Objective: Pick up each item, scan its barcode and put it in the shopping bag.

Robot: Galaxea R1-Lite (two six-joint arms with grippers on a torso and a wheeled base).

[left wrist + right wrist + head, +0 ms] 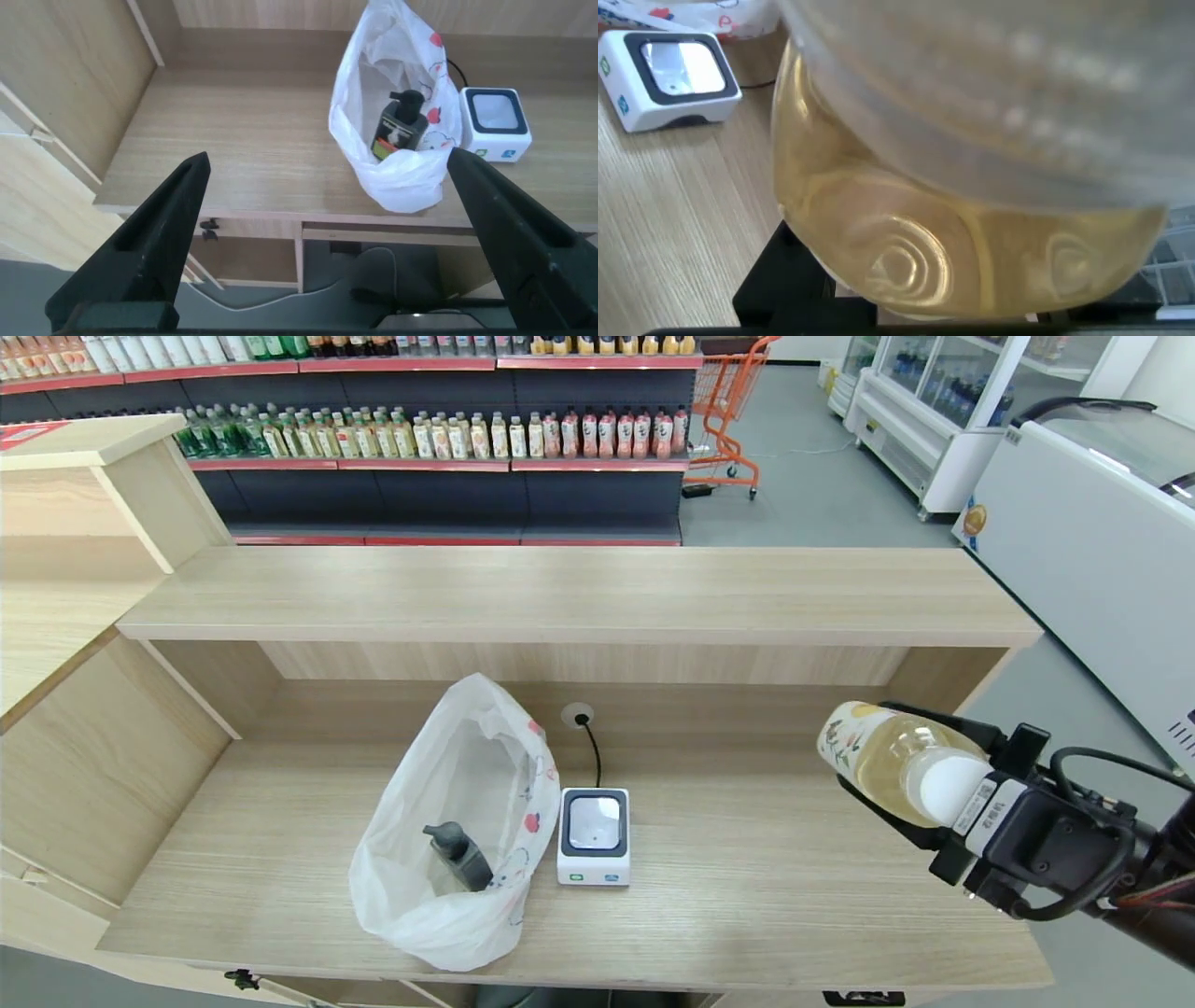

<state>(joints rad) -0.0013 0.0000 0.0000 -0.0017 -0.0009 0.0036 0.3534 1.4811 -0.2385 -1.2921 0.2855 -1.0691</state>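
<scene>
Counter (766,877): shopping bag (397,831) holding pump bottle (464,861)

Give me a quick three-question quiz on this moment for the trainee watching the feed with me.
1. True or false: the right tool holds the clear bottle of pale yellow drink directly over the white square barcode scanner.
2. What is inside the white plastic shopping bag? A: a dark pump bottle. B: a red can. C: nothing.
3. In one word, is the left tool open or shut?

Key
1. False: the bottle is held well off to the scanner's right.
2. A.
3. Open, with nothing between its fingers.
</scene>
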